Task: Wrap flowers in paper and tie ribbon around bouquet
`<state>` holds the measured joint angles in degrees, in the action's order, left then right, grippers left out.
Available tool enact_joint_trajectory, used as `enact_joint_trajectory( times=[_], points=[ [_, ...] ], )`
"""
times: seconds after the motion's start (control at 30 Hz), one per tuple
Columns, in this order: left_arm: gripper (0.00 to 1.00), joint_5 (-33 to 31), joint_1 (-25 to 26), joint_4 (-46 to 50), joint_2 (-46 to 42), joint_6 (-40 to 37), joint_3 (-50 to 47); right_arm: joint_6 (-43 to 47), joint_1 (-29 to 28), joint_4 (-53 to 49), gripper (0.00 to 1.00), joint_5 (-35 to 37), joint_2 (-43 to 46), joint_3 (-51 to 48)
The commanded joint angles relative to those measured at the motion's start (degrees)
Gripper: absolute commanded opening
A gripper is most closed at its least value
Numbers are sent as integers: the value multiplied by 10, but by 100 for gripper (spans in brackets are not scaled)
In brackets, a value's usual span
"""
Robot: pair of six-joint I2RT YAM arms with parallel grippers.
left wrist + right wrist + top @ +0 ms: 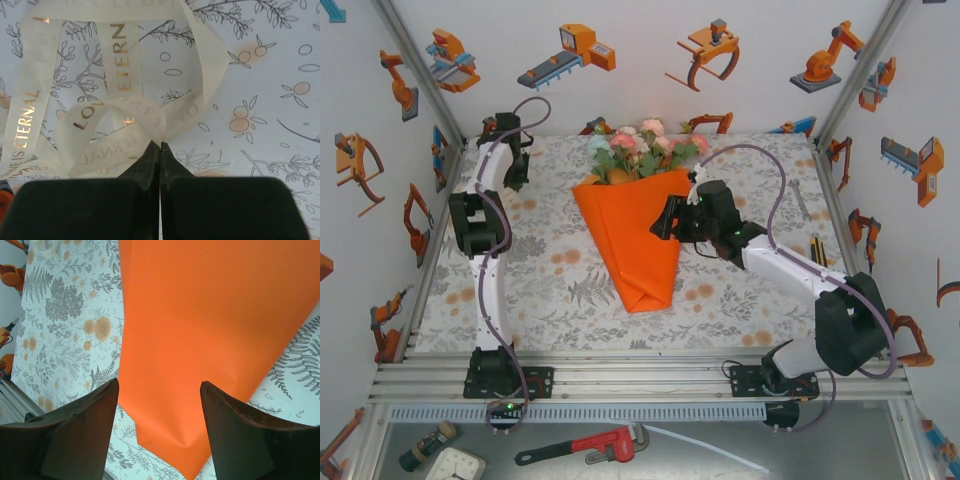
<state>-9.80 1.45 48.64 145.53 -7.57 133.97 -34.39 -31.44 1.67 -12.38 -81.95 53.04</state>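
- While the left gripper [160, 146] pinched the ribbon [125, 107] between closed tips, its loops curled above the cloth [280, 60];
- the right gripper [160, 390] hung open over the paper [215, 315], wrapped cone-wise mid-table;
- the flowers [645, 145] poked from its far end.

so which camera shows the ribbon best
Left wrist: the ribbon loops close up, gold lettering readable, pinched in the shut left gripper. From the top external view it is too small to make out; the right wrist catches a pale scrap at its top edge, perhaps it.
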Motion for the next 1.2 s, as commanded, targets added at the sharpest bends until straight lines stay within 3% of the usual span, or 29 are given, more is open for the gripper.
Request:
enact_joint_trajectory(
  times=[0.0,0.2,0.3,0.4,0.63,0.73,0.9,1.0,1.07,1.17],
  points=[
    [0,41,-1,57,-25,12,28,15,6,-9,62,11,10,28],
    [0,126,13,84,-214,83,15,72,9,7,62,26,7,65],
    [0,132,41,79,-327,118,-14,117,9,38,64,23,15,84],
    [0,142,76,65,-422,159,-19,158,10,86,67,-22,21,93],
    [0,306,127,-27,-561,247,-77,159,4,154,74,-154,-44,177],
    [0,356,143,-58,-588,267,-109,164,-6,198,75,-158,-78,200],
    [0,361,154,-59,-612,277,-127,184,-15,211,76,-200,-149,247],
    [0,351,154,-32,-626,266,-130,218,-40,199,76,-169,-176,244],
    [0,317,154,6,-649,249,-152,259,-57,163,76,-131,-195,251],
    [0,192,153,32,-730,236,-280,293,-76,95,75,-89,-235,287]
  ],
)
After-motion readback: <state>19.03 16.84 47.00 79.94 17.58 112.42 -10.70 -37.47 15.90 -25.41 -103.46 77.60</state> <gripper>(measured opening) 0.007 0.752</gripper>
